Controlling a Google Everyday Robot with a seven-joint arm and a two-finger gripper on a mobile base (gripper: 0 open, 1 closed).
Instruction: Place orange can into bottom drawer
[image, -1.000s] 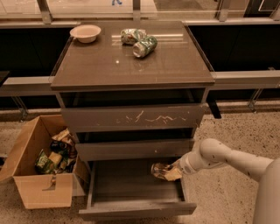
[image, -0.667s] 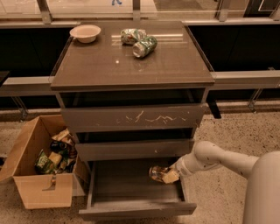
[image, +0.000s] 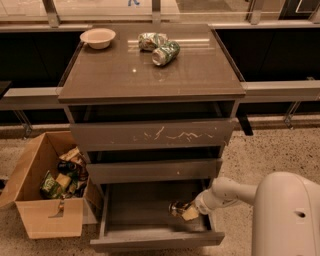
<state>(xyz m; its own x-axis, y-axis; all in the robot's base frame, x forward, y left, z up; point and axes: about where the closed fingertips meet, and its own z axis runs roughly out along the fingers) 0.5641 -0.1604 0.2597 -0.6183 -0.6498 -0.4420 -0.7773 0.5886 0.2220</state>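
Observation:
The bottom drawer (image: 150, 240) of the grey-brown cabinet is pulled open. My gripper (image: 188, 211) reaches into it from the right on a white arm. It is shut on the orange can (image: 178, 208), which lies on its side low inside the drawer near the right wall, its silvery end facing left. I cannot tell whether the can touches the drawer floor.
The scratched top drawer (image: 150, 135) and the middle drawer (image: 150, 171) stand slightly out above. On the cabinet top lie a green can (image: 166, 53), a green-and-white can (image: 150, 40) and a white bowl (image: 98, 37). A cardboard box (image: 45, 210) of packets stands at the left.
My gripper with the orange can has moved down, deeper into the bottom drawer. The arm has swung closer to the camera.

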